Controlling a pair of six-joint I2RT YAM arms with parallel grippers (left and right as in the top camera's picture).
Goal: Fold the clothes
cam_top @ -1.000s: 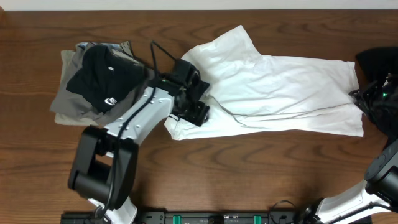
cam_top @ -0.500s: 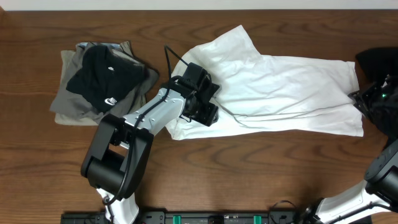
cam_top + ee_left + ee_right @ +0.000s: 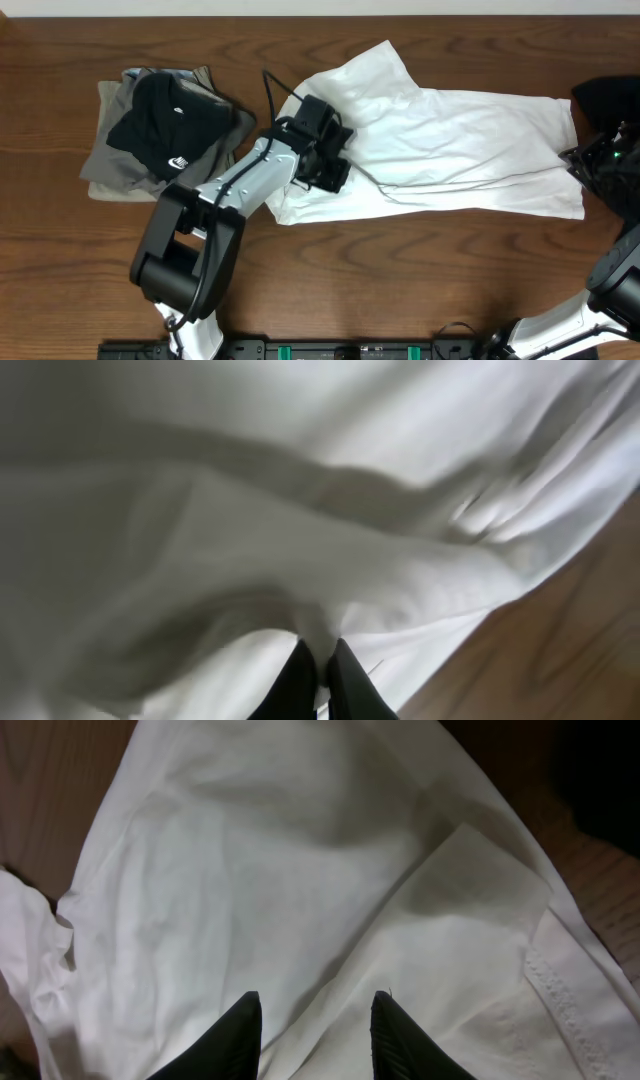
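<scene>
The clothes include a large white T-shirt [image 3: 450, 150] lying spread and wrinkled across the middle and right of the table. My left gripper [image 3: 325, 168] is down on the shirt's left end, near its front edge. In the left wrist view this gripper [image 3: 322, 655] is shut on a raised fold of the white T-shirt [image 3: 300, 510]. My right gripper [image 3: 582, 165] is at the shirt's right end. Seen from the right wrist, this gripper [image 3: 315, 1010] is open just above the white T-shirt [image 3: 250, 870], holding nothing.
A stack of folded grey and khaki garments [image 3: 110, 150] with a black one [image 3: 165, 125] on top sits at the left. Another black garment [image 3: 605, 100] lies at the far right edge. Bare wooden table [image 3: 400, 270] runs along the front.
The left gripper slid right onto the shirt's left end and closed on a fold of white fabric. The right gripper has hardly moved.
</scene>
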